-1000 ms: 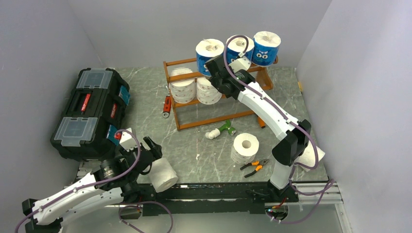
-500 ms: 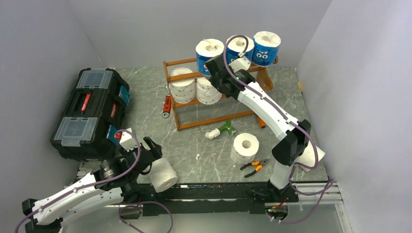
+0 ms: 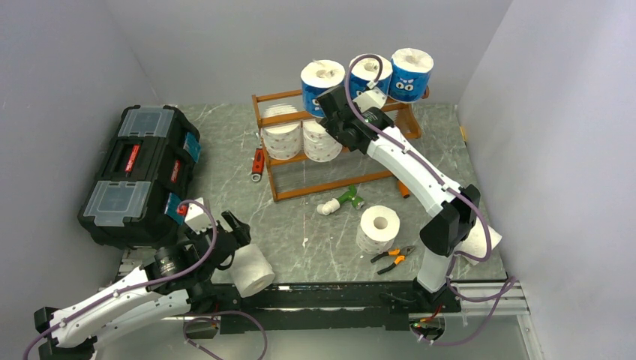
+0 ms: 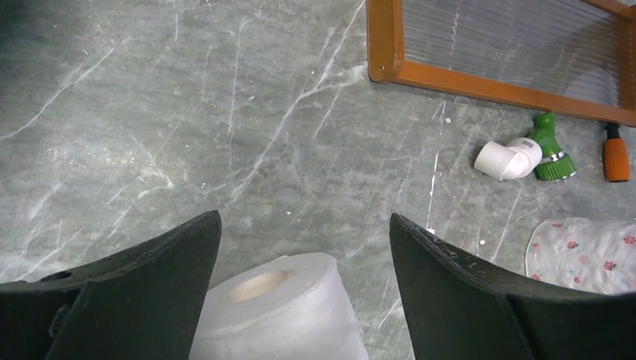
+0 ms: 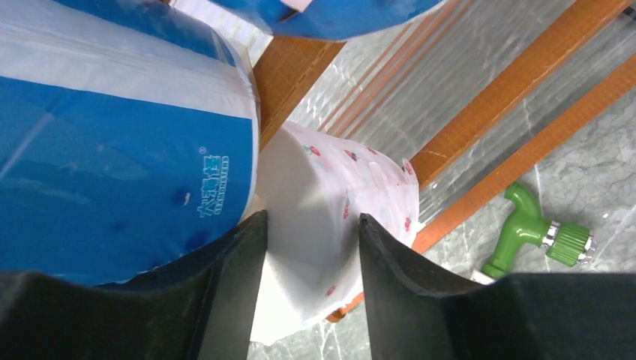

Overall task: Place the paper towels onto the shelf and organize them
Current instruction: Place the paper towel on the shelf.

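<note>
The orange-brown shelf (image 3: 294, 187) stands at the back. Three blue-wrapped paper towels (image 3: 322, 81) (image 3: 371, 75) (image 3: 412, 73) sit on its top tier. White rolls (image 3: 281, 136) sit on the middle tier. My right gripper (image 3: 325, 120) is opening around a flower-printed white roll (image 5: 334, 187) at the middle tier, just under a blue roll (image 5: 120, 150). My left gripper (image 3: 234, 241) is open near the table's front edge. A plain white roll (image 4: 277, 307) stands between its fingers (image 4: 135, 292), not gripped. Another white roll (image 3: 378, 227) stands on the table.
A black toolbox (image 3: 139, 172) sits at the left. A green-and-white tool (image 3: 339, 202) lies in front of the shelf, orange-handled pliers (image 3: 394, 257) near the front, and a red wrench (image 3: 258, 163) left of the shelf. A further roll (image 3: 480, 241) sits behind the right arm's base.
My right gripper has opened slightly at the shelf with the roll. The left arm has not moved.
</note>
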